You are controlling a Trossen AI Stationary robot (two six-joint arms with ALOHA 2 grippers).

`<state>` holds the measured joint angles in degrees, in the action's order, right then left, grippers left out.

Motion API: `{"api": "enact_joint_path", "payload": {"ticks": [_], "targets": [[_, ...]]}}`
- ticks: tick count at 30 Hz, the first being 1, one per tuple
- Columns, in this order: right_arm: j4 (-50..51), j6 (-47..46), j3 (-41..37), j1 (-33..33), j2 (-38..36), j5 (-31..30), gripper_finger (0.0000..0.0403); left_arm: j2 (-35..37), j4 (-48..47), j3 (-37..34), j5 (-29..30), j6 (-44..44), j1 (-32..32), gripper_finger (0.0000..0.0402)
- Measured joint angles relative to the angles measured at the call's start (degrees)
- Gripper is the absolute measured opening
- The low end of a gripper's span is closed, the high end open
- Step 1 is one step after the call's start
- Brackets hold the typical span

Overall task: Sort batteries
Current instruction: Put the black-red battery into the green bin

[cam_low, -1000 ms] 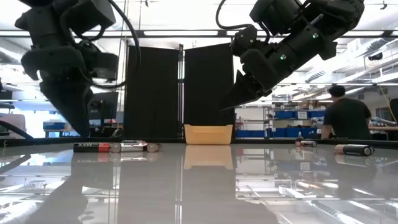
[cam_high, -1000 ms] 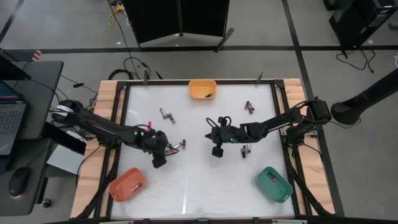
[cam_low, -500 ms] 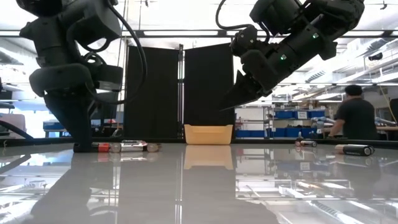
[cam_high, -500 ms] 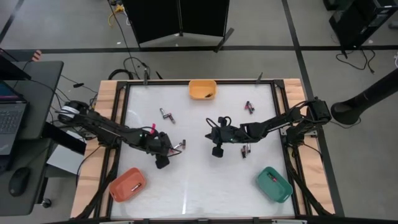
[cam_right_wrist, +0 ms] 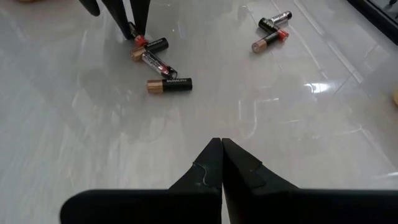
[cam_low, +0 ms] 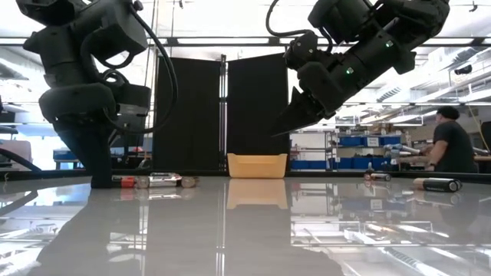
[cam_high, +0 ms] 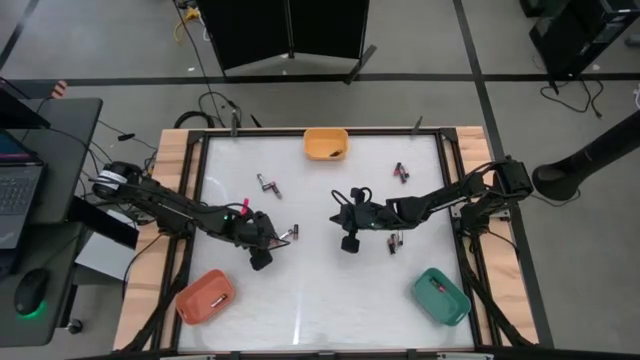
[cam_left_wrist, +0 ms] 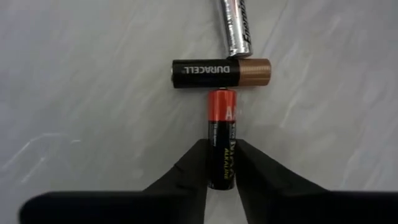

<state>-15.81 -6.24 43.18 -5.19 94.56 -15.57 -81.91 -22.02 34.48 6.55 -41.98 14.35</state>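
Here, left gripper [cam_left_wrist: 221, 163] clamps red-tipped battery [cam_left_wrist: 222, 140] on table.

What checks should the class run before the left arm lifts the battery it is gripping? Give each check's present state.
1. Left hand closed on the red-and-black battery: ok.
2. Grip centred: not ok, fingers hold one end only.
3. Battery free of neighbours: not ok, its red end touches the Duracell battery.
4. Silver battery clear of the lift: ok.
5. Right hand out of the way: ok, shut, empty, hanging above the table's middle.
6. Orange bin reachable: ok, near the left arm.
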Motion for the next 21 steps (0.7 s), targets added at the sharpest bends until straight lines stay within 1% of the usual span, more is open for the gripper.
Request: {"api": "enact_joint_path", "payload": {"ticks": [3, 7, 9, 12, 15, 18, 21], "targets": [[0.0, 0.4, 0.0, 0.0, 0.0, 0.0, 0.001, 0.0, 0.0, 0.0, -0.7, 0.8, 0.0, 0.0048], [0.0, 0.6, 0.0, 0.0, 0.0, 0.0, 0.001, 1.5, -0.3, -0.1, -1.9, 0.3, 0.0, 0.0046], [0.0, 0.9, 0.0, 0.0, 0.0, 0.0, 0.001, 2.9, -2.5, 0.2, -3.1, 0.0, 0.0, 0.0046], [-0.4, 0.9, 0.0, 0.0, 0.0, 0.0, 0.001, 6.6, -6.7, 1.2, -4.3, -0.1, 0.2, 0.0046], [-1.1, 0.9, 0.0, -0.1, 0.0, 0.0, 0.001, 11.1, -8.4, 1.8, -3.1, -0.1, 0.0, 0.0046], [-2.5, 0.9, -0.2, -0.1, 0.0, 0.0, 0.001, 14.7, -4.7, 1.7, -0.9, 1.4, 0.0, 0.0046], [-9.5, 1.4, -2.1, -0.1, 0.0, 1.4, 0.0009, 16.3, 3.1, 1.7, 1.9, 5.4, -0.1, 0.0046]]}}
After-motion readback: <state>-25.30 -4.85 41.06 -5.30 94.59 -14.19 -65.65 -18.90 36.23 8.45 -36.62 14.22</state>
